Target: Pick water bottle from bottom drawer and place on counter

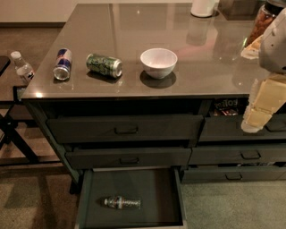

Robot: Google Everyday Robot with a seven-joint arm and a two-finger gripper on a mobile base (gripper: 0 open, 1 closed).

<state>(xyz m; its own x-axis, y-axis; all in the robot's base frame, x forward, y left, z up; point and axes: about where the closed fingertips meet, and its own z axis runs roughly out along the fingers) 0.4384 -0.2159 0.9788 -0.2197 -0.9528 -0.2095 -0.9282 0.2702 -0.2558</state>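
Observation:
The water bottle point(122, 202) lies on its side on the floor of the open bottom drawer point(152, 183), near the drawer's front and left of centre. The glossy grey counter point(134, 27) spans the cabinet above it. My gripper point(253, 123) hangs at the right edge of the view, above the counter near its front edge. It is well above and to the right of the bottle and holds nothing that I can see.
On the counter a blue-and-silver can point(63, 64) and a green can point(104, 65) lie on their sides beside a white bowl point(158, 61). A white cylinder point(204, 7) and a jar point(263, 20) stand at the back. Another small clear bottle point(22, 68) stands on the low side table at left.

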